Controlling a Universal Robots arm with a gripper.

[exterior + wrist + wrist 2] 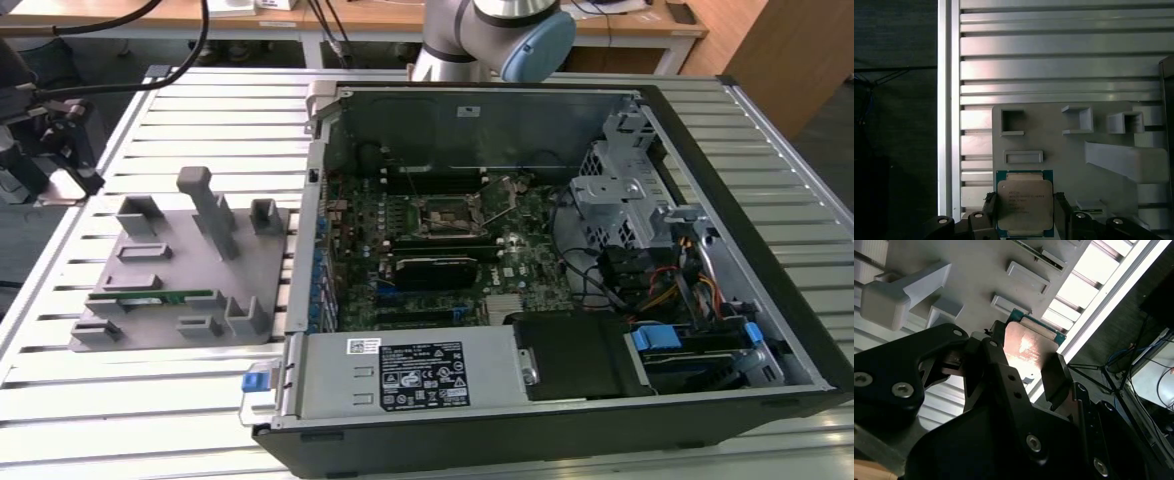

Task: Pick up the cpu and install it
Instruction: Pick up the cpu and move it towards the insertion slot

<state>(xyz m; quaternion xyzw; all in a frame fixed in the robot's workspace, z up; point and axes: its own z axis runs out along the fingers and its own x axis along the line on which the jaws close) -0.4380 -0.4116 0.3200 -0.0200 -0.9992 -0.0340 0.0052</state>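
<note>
The cpu (1025, 202) is a flat square chip with a silvery top and a thin green edge. It sits between my gripper's (1025, 206) two black fingers, which press on its opposite sides. In the second wrist view the cpu (1031, 347) shows its shiny face, with the gripper (1026, 360) shut on it. In both wrist views it hangs above the grey parts fixture (1074, 150), clear of its pockets. The open computer case (561, 420) lies on the table in the exterior view, with the square socket (451, 213) on the motherboard.
The grey fixture (174, 290) lies at the exterior view's left of the case, with upright posts and a green memory stick (150, 297). My arm's base (494, 40) stands behind the case. The slatted aluminium table (134, 400) ends close to the fixture.
</note>
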